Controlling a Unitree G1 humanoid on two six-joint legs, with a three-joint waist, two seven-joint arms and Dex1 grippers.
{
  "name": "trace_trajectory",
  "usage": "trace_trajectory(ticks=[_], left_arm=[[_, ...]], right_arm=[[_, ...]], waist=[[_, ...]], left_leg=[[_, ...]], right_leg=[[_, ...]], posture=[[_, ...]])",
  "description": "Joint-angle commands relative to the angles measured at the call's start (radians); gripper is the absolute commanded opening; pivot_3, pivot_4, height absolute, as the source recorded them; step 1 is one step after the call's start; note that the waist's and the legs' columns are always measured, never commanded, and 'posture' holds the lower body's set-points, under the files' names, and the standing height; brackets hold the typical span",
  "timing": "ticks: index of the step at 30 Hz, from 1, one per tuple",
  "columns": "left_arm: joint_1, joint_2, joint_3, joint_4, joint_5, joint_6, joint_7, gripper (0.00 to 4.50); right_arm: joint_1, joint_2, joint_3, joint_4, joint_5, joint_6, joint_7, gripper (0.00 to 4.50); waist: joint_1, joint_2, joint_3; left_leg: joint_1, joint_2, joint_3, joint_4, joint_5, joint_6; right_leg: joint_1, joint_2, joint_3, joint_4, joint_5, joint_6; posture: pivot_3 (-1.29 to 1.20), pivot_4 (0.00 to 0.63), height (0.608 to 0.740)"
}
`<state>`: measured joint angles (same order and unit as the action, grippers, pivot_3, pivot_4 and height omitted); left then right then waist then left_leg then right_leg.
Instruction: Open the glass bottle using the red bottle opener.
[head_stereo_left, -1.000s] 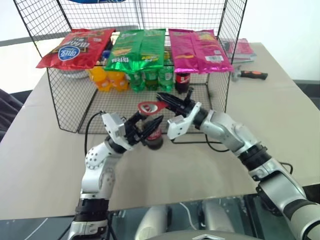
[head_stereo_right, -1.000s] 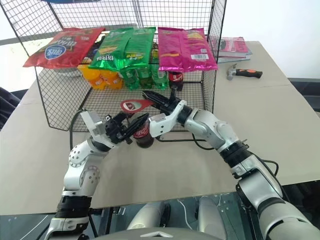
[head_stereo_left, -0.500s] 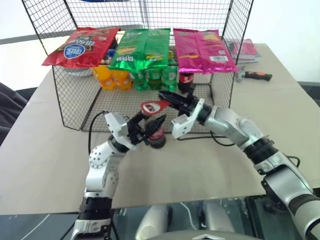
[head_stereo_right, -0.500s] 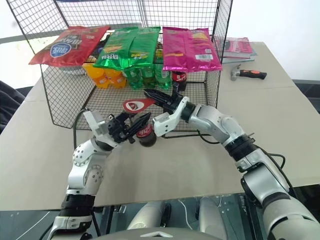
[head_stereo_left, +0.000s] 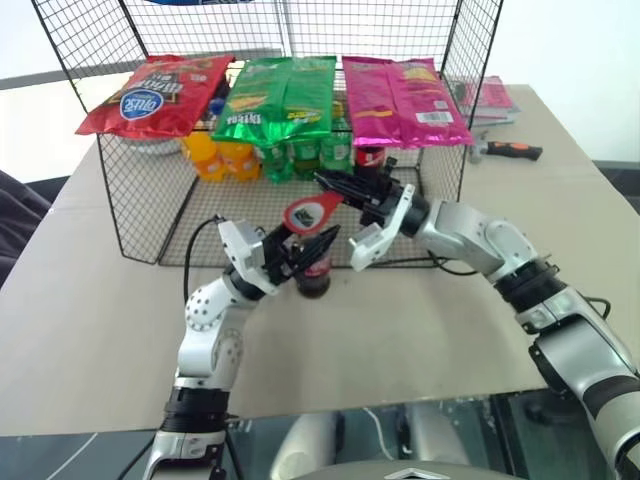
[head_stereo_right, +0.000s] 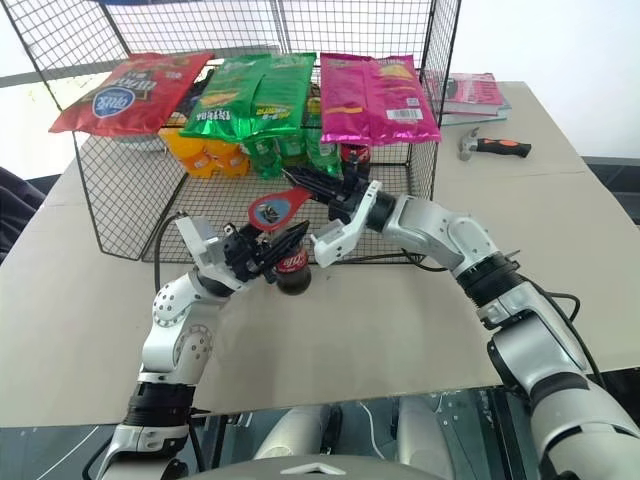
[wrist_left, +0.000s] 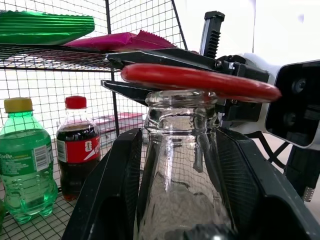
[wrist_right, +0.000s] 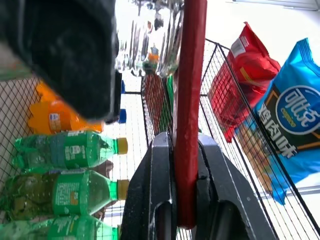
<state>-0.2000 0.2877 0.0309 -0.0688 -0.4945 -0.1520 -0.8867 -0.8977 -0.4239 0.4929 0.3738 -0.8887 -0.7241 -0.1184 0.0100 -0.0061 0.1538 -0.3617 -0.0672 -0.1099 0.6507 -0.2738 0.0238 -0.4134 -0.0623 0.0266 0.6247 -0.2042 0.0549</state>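
Observation:
My left gripper (head_stereo_left: 305, 252) is shut on the glass bottle (head_stereo_left: 315, 278) and holds it upright above the table, in front of the wire rack. In the left wrist view the clear neck (wrist_left: 182, 150) rises between the black fingers (wrist_left: 117, 190). The red bottle opener (head_stereo_left: 313, 212) has its oval ring (wrist_left: 200, 80) lying across the bottle's mouth. My right gripper (head_stereo_left: 340, 187) comes in from the right and is shut on the opener's handle (wrist_right: 192, 100), which is pinched between its fingers (wrist_right: 160, 190).
A wire rack (head_stereo_left: 140, 200) stands just behind the bottle, with red (head_stereo_left: 150, 95), green (head_stereo_left: 275, 95) and pink (head_stereo_left: 400, 95) snack bags on top. Orange, green and cola bottles (wrist_left: 77, 150) stand inside. A hammer (head_stereo_left: 505, 150) and books lie at the back right.
My right gripper has rolled and risen slightly, tipping the opener's ring more upright over the bottle's top. The left gripper keeps its hold on the bottle. The whole view has shifted a little.

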Motion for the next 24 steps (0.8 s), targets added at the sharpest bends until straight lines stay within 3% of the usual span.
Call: trace_trajectory(ticks=[1,12,24], left_arm=[[0.024,0.005,-0.023,0.036,0.032,0.026,0.005,2.06],[0.066,0.032,-0.007,-0.034,0.016,0.049,0.018,2.06],[0.15,0.069,0.017,-0.156,0.0,0.091,0.07,2.06]], right_arm=[[-0.025,-0.003,-0.025,-0.017,0.007,-0.007,-0.023,0.0],[0.002,0.056,-0.084,-0.079,0.132,0.023,-0.012,0.0],[0.173,0.195,-0.243,-0.097,0.544,0.258,0.17,0.0]], waist=[[0.0,0.0,0.0],[-0.017,0.0,0.0],[-0.022,0.0,0.001]], left_leg=[[0.0,0.0,0.0,0.0,0.0,0.0],[0.0,0.0,0.0,-0.001,0.0,0.0],[0.0,0.001,0.0,-0.002,0.0,0.0]], right_leg=[[0.0,0.0,0.0,0.0,0.0,0.0],[0.0,0.0,0.0,-0.001,-0.001,-0.001],[0.0,0.0,0.0,-0.002,0.001,0.001]], posture=[[0.0,0.15,0.74],[0.0,0.15,0.74],[0.0,0.15,0.74]])
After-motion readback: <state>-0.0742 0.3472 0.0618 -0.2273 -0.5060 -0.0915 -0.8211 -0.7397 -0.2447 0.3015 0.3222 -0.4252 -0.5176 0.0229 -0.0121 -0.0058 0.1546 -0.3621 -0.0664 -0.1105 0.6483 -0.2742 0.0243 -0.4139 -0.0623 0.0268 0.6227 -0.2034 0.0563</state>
